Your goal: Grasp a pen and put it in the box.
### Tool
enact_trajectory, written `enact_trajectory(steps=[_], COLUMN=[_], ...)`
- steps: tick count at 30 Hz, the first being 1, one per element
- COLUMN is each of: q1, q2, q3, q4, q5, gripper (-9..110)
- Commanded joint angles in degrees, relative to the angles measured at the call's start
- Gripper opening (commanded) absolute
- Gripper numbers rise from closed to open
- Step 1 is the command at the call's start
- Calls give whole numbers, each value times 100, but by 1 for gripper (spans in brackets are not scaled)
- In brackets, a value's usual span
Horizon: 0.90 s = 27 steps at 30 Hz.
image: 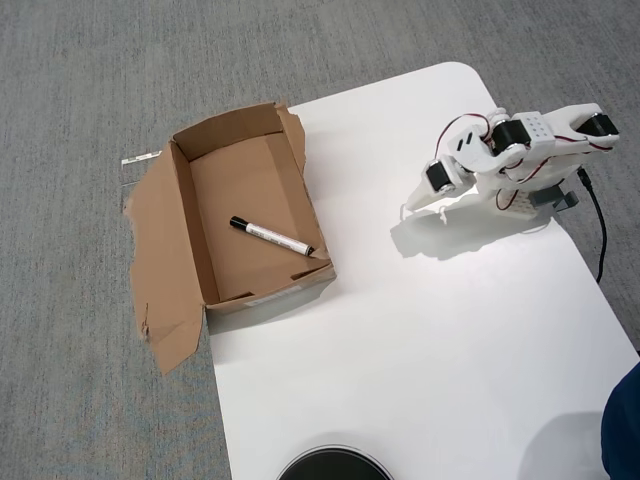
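Pen (271, 236) inside box (178, 250); hand (407, 208) apparently closed, apart.

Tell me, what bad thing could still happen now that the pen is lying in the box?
Not much. The pen already lies inside the box, and the gripper is far away over the white table. But part of the box hangs past the table edge, so a bump might tip it off. The gripper sits low near the tabletop, so it could scrape when it moves.

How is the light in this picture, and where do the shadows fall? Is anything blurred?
In the overhead view the light is soft and even, no glare on the white table; the end effector throws a pale shadow below and beside it, the box shades its own floor lightly, and the pen looks sharp.
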Motion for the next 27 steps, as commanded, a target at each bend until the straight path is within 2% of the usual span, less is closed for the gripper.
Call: enact_trajectory(steps=[1, 27], q1=[-40, -40], q2=[360, 343], q3=[22, 22], q4=[9, -70], q5=[31, -4], gripper=[0, 1])
